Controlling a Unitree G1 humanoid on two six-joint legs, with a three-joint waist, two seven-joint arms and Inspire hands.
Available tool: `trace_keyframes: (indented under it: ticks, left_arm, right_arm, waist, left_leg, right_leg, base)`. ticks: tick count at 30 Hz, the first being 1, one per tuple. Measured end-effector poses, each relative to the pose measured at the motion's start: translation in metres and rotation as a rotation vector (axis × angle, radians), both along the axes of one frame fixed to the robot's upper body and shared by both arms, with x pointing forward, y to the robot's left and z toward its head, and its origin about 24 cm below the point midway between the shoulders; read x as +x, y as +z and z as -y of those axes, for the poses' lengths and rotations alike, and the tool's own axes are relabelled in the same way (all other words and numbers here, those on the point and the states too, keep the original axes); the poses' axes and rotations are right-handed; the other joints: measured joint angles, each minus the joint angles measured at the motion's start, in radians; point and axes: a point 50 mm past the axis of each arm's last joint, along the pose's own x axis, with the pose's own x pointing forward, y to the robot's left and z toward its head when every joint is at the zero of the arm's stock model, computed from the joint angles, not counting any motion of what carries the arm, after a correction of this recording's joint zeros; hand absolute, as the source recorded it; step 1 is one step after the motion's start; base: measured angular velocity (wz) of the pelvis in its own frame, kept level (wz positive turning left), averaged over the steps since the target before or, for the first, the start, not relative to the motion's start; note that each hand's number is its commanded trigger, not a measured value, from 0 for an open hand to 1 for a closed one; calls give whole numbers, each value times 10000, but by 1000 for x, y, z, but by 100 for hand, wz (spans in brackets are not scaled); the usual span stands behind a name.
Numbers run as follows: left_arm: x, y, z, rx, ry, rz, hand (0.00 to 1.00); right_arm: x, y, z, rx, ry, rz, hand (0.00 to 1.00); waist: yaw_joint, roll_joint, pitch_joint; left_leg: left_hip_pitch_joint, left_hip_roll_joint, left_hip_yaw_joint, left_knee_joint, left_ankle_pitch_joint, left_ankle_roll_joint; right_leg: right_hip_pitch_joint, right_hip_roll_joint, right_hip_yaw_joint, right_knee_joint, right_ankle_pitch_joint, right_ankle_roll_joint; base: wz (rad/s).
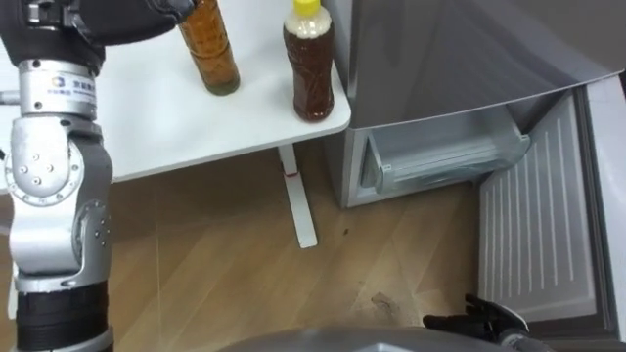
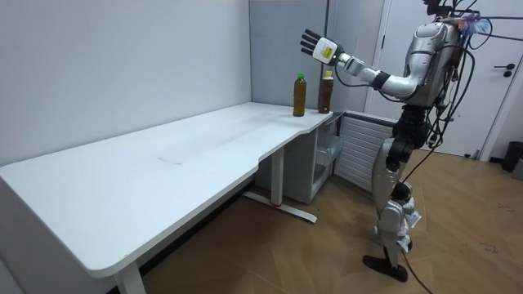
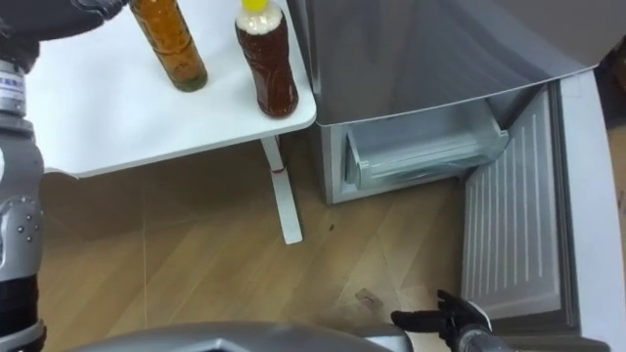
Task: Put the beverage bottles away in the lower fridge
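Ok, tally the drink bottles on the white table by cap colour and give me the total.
Green-capped bottle: 1
Yellow-capped bottle: 1
Total: 2

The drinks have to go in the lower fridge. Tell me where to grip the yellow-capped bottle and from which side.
Wrap the left robot hand, open above the table, round the mid body of the yellow-capped bottle, probably from the table's near edge. It stands upright at the corner, the other bottle on its left and the fridge on its right.
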Motion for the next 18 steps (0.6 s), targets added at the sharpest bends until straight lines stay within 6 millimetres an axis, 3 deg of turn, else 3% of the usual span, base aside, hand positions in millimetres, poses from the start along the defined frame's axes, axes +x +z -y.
trace_keyframes:
  ticks: [18]
  left_arm:
    - [5,-16,15,311,-1414,-1037,0]
  right_arm:
    - [-2,0,1,-16,-26,-99,0]
  waist:
    - [-49,63,-42]
  left_leg:
    - [91,4,2,5,0,0]
  right_leg:
    - [82,7,22,8,1,-2]
  base:
    - [0]
